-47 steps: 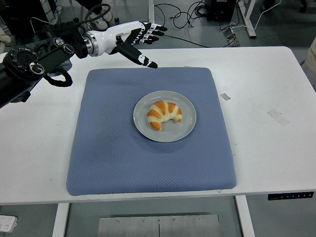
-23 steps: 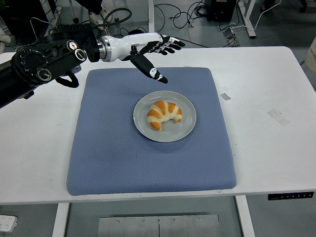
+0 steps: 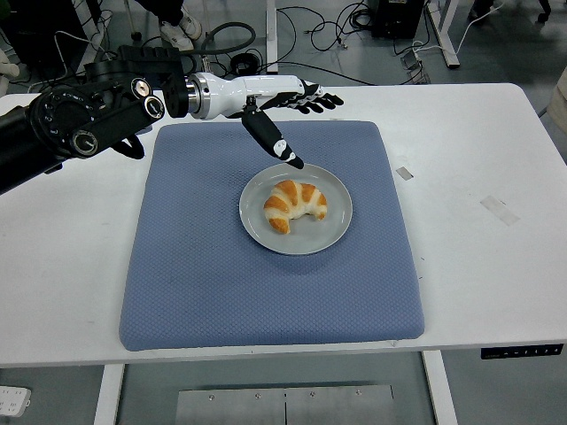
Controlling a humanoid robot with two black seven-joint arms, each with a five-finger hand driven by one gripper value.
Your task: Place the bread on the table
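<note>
I see a grey floor behind the work area, strewn with black cables and the legs of other furniture. In front of it stands the white table, filling most of the view. Two small pieces of pale tape are stuck to its bare surface, well off to the right of my fingers.

A large blue padded mat covers the middle of the table. My left arm, black and bulky, comes in from the left edge along the far side of the mat. My left hand hangs above the mat's far edge, open and holding nothing. Its four fingers are stretched out and slightly spread, pointing right. The thumb angles down and away from them, toward me.

A round grey plate lies on the mat, its far rim just below the thumb tip; I cannot tell whether the two touch. The bread, a golden striped croissant, rests on the plate, curved like a crescent, just nearward of the thumb tip and apart from all my fingers.

My right arm is out of view.
</note>
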